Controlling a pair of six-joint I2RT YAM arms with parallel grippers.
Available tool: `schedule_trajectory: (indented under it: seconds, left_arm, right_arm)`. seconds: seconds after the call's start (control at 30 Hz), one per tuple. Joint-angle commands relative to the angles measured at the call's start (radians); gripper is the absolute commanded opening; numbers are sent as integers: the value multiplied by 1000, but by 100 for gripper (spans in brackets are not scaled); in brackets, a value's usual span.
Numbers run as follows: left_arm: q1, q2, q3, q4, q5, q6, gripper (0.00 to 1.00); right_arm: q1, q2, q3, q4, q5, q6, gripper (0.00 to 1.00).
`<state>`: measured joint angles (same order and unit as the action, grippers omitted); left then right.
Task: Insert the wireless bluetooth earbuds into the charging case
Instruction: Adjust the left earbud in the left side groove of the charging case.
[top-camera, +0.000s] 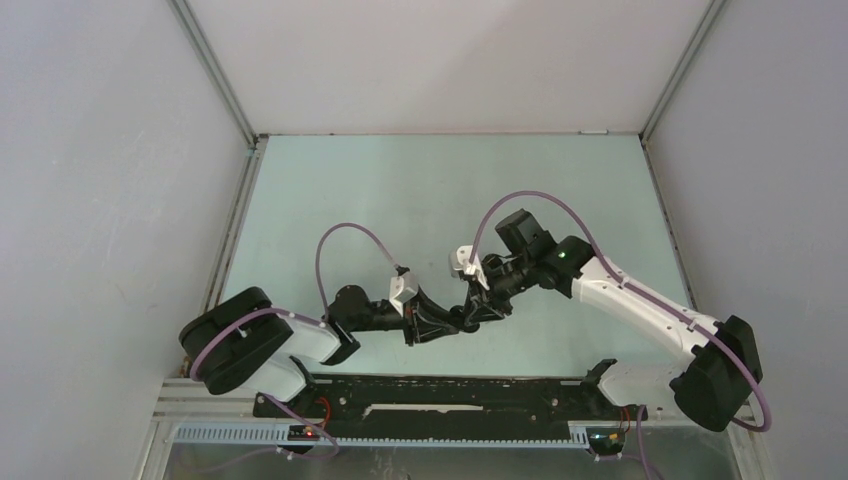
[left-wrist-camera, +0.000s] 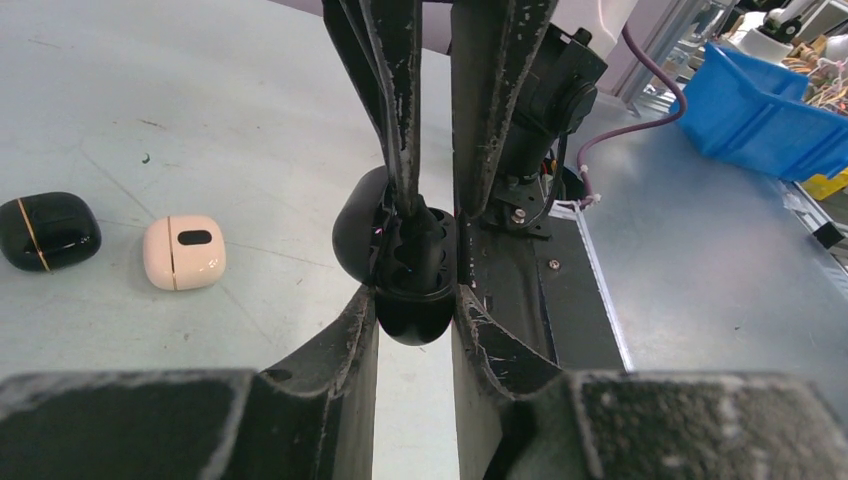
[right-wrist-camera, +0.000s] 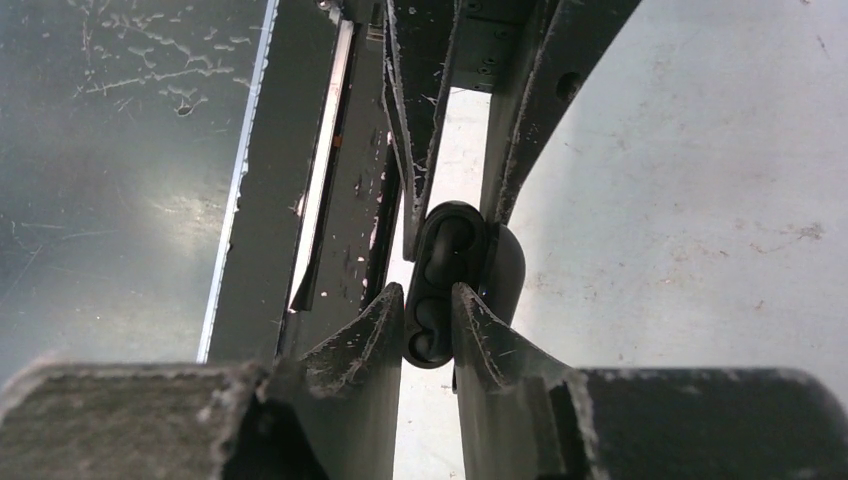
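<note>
A black charging case (left-wrist-camera: 412, 318) hangs above the table with its lid (left-wrist-camera: 352, 235) swung open. My left gripper (left-wrist-camera: 417, 300) is shut on its rounded body. My right gripper (right-wrist-camera: 427, 300) comes from the opposite side and is part open at the same case's open inner face. The lid (right-wrist-camera: 508, 268) stands to the right there. Dark rounded shapes fill the wells; I cannot tell whether they are earbuds. No loose earbuds show. In the top view the left gripper (top-camera: 448, 322) and right gripper (top-camera: 480, 303) meet over the table's near half, about midway across.
A shut black case with a gold seam (left-wrist-camera: 47, 231) and a shut whitish case (left-wrist-camera: 183, 252) lie on the table to the left in the left wrist view. A blue bin (left-wrist-camera: 770, 110) stands off the table. The black base rail (top-camera: 450, 395) runs along the near edge.
</note>
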<state>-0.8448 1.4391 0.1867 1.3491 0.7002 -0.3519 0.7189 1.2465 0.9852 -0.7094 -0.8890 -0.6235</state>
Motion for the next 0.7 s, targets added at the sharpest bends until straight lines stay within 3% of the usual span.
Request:
schedule_trajectory:
  seconds: [0.0,0.67]
  left_arm:
    - [-7,-31,17,-5,-18,48,0]
    - [-6,-30,27,-31,-21,48,0]
  right_arm:
    - [24,2,49,4,33,-26,28]
    - [138,-4,48,74,223,13,25]
